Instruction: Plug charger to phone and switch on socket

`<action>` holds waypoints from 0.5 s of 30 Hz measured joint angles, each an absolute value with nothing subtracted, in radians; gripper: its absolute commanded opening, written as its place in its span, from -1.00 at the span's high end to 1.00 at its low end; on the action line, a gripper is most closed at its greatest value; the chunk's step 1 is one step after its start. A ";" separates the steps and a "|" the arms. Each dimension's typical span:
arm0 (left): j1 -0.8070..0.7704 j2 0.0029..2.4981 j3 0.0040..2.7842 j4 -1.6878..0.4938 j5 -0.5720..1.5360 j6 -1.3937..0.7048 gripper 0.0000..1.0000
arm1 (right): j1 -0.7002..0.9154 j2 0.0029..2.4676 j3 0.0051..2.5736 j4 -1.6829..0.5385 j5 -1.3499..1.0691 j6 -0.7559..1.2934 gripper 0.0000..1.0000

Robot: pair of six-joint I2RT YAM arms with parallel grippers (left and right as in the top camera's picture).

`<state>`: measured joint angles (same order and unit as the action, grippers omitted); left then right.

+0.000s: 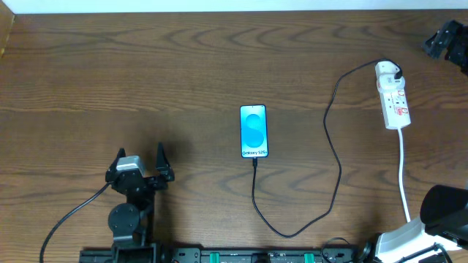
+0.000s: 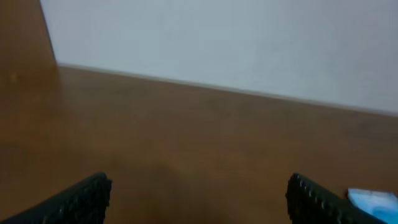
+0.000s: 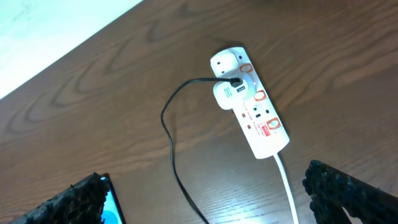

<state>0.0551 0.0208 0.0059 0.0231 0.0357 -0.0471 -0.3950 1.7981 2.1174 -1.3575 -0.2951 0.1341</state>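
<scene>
Overhead shows blue-screened phone [image 1: 254, 131], thin black charger [image 1: 340, 174] touching its near end.

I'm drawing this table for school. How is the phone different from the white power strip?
The phone has a bright blue screen; the power strip is white with red marks. The phone lies mid-table, the power strip near the right edge. The black cable meets the phone at its bottom edge but enters the power strip at its far end. Both lie flat on the wooden table.
</scene>
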 measured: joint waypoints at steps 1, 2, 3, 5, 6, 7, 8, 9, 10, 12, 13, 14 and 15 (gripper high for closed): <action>0.063 0.015 0.008 -0.008 0.055 -0.043 -0.80 | -0.395 1.798 2.117 -1.358 -0.295 0.134 -0.99; 0.064 0.014 0.010 -0.016 0.059 -0.036 -0.80 | -0.395 1.798 2.117 -1.358 -0.295 0.134 -0.99; 0.064 0.013 0.012 -0.019 0.064 -0.028 -0.81 | -0.395 1.798 2.117 -1.358 -0.295 0.134 -0.99; 0.065 0.011 0.014 -0.021 0.070 -0.012 -0.80 | -0.395 1.798 2.117 -1.358 -0.295 0.134 -0.99; 0.065 0.011 0.014 -0.021 0.071 -0.001 -0.80 | -0.395 1.798 2.117 -1.358 -0.295 0.134 -0.99; 0.065 0.011 0.014 -0.021 0.073 0.007 -0.80 | -0.395 1.798 2.117 -1.358 -0.295 0.134 -0.99; 0.065 0.011 0.014 -0.021 0.073 0.018 -0.80 | -0.395 1.798 2.117 -1.358 -0.295 0.134 -0.99; 0.065 0.011 0.015 -0.022 0.073 0.035 -0.80 | -0.395 1.798 2.117 -1.358 -0.295 0.134 -0.99; 0.065 0.011 0.015 -0.022 0.073 0.043 -0.80 | -0.395 1.798 2.117 -1.358 -0.295 0.134 -0.99; 0.065 0.011 0.015 -0.022 0.073 0.056 -0.81 | -0.395 1.798 2.117 -1.358 -0.295 0.134 -0.99; 0.065 0.011 0.015 -0.022 0.073 0.058 -0.80 | -0.395 1.798 2.117 -1.358 -0.295 0.134 -0.99; 0.065 0.011 0.015 -0.022 0.073 0.061 -0.81 | -0.395 1.798 2.117 -1.358 -0.295 0.134 -0.99; 0.065 0.011 0.015 -0.022 0.073 0.062 -0.80 | -0.395 1.798 2.117 -1.358 -0.295 0.134 -0.99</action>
